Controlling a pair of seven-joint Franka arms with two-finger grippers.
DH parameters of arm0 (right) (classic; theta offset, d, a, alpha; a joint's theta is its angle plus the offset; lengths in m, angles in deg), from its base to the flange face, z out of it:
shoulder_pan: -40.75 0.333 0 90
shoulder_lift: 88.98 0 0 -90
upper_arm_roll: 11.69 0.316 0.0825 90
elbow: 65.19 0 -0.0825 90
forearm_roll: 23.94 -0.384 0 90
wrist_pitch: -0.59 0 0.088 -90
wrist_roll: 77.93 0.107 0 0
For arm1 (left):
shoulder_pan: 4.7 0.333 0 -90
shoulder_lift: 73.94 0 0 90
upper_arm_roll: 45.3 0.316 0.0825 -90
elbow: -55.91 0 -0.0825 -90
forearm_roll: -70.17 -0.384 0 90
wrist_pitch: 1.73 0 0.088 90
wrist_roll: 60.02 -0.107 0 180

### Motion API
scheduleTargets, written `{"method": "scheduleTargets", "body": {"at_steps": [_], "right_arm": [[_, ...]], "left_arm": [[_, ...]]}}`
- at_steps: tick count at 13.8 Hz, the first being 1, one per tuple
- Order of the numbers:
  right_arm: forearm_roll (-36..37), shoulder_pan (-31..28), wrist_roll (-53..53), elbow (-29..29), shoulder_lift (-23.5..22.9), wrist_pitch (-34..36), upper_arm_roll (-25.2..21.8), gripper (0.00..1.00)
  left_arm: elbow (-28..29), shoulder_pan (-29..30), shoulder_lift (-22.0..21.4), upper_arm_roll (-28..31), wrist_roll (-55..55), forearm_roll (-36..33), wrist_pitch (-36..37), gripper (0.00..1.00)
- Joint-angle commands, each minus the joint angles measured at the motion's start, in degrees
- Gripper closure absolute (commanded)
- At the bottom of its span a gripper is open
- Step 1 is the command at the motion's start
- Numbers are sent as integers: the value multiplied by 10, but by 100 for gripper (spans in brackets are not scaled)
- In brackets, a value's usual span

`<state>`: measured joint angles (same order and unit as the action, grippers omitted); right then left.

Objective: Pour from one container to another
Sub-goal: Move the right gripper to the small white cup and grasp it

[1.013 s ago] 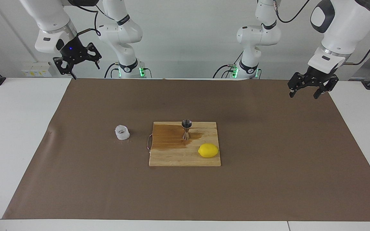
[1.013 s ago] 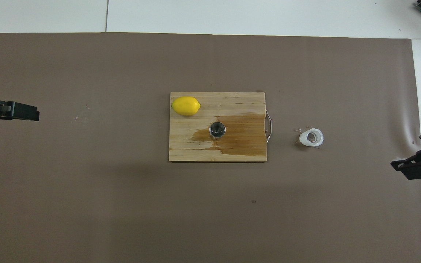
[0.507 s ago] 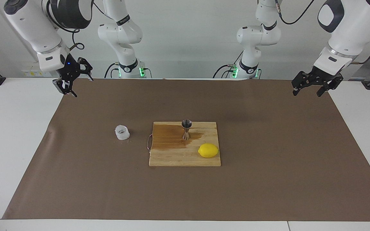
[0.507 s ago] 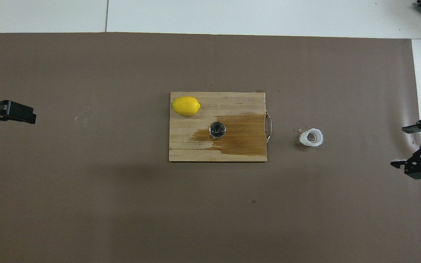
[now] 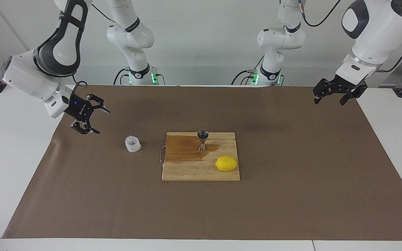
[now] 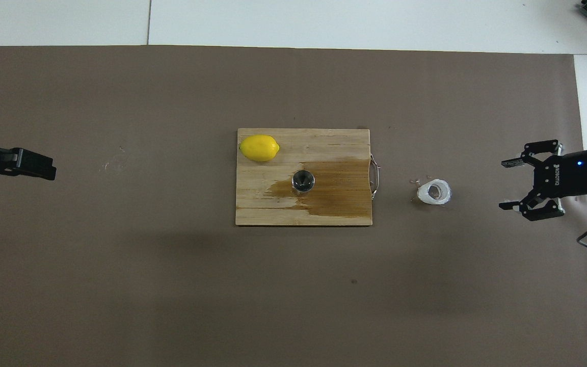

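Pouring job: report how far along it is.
Done: nothing poured by the look of it; the cup sits upright on the brown mat, the jigger upright on the stained board. In hand: the right gripper, open and empty, hangs beside the cup toward the right arm's end. The left gripper waits, open, over the mat's edge. Left: grasp, carry, tip into the jigger.
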<state>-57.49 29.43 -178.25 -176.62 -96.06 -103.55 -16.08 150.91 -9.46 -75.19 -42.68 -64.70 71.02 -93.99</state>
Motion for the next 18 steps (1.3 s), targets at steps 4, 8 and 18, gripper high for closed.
{"method": "scheduleTargets", "body": {"at_steps": [4, 8, 18], "right_arm": [[-145, -15, -159, -15, -105, -6, 4, 0], [-199, -13, -255, -20, -141, -6, 3, 0], [-268, 20, -349, -88, -145, -55, 6, 0]], "left_arm": [[18, 1, -17, 0, 1, 0, -1, 0], [18, 2, -17, 0, 1, 0, -2, 0], [18, 4, -17, 0, 1, 0, -2, 0]]}}
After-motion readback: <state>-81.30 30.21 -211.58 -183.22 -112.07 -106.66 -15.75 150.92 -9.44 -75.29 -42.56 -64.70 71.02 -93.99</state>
